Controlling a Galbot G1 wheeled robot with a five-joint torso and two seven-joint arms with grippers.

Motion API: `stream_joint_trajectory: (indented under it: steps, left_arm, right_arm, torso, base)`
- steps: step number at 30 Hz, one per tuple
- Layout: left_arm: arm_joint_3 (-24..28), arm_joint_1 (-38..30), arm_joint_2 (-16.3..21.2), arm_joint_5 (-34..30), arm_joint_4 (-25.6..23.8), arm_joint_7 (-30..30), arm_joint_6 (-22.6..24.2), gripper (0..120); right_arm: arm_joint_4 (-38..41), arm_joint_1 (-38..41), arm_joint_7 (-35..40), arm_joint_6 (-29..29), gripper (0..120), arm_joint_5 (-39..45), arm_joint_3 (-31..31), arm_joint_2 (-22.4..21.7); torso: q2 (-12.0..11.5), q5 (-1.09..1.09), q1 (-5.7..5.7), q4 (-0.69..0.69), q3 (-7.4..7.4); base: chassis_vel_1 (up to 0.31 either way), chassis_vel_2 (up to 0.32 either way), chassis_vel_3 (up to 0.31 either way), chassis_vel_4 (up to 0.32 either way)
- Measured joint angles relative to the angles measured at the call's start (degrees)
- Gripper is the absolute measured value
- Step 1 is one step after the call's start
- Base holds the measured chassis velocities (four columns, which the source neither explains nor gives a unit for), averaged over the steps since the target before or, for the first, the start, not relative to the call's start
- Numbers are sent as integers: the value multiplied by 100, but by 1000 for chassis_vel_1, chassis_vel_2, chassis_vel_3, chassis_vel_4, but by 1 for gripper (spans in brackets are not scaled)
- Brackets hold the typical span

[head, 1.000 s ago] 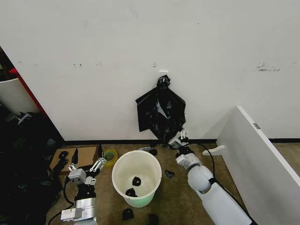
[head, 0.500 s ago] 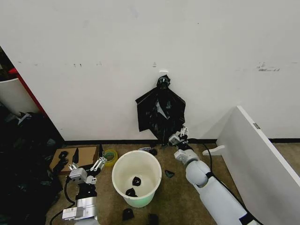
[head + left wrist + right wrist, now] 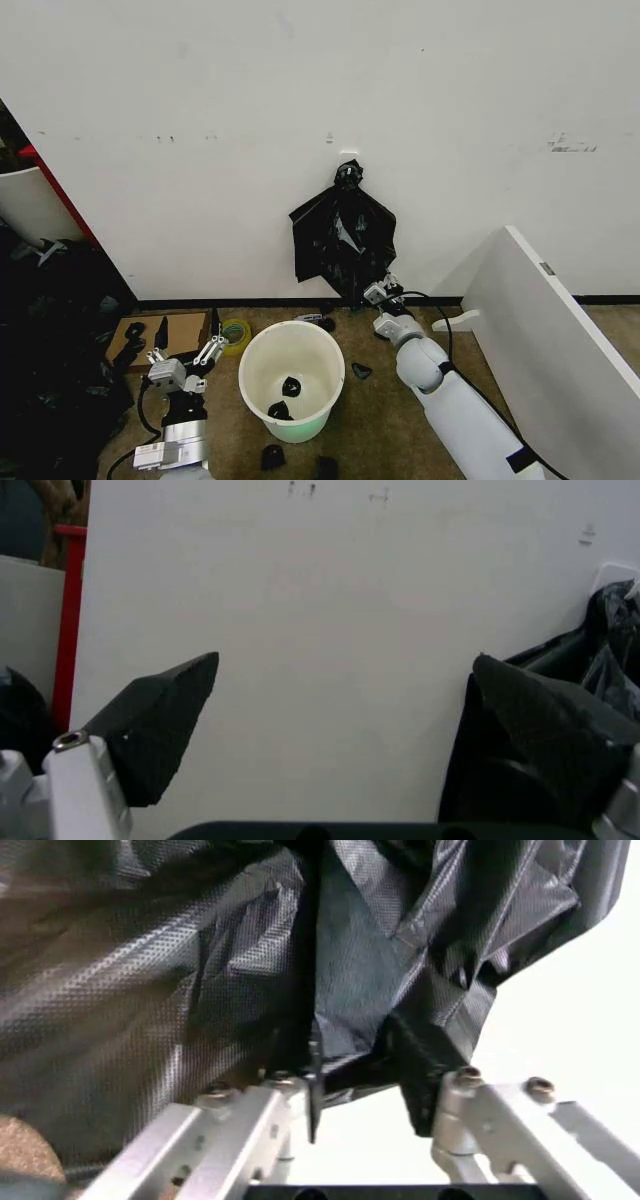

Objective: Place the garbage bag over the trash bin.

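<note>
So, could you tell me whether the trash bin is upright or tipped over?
Upright: the trash bin stands on the floor with its round mouth facing up, a few black scraps lying inside.

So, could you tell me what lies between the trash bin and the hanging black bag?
In the head view, bare brown floor with a small grey item lies between the trash bin and the garbage bag.

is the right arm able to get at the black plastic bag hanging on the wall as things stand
Probably yes. The right gripper is already at the lower edge of the thin, crinkly black plastic bag hanging on the white wall, its fingers closing on a fold.
</note>
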Motion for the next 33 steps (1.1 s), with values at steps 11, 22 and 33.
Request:
stream_joint_trajectory:
  steps: [11,22,33]
  left_arm:
    - [12,-19,109,-10,13,3,6,100]
    - [232,-796,1365,-664,275,1027,-127,100]
    - [917,-2733,2917,21,1796,2053,-204,100]
  right_arm:
    - [468,-330,211,672,0,1538,210,64]
    - [1798,-1074,-523,1890,0,4881,255,6]
    - [1877,-1166,-1343,2406,0,5102,206,112]
  torso:
    - [0,0,-1,0,0]
    - [0,-2,-1,-1,0]
    - [0,-3,0,0,1]
  base:
    - [0,0,0,0]
    - [0,0,0,0]
    - [0,0,0,0]
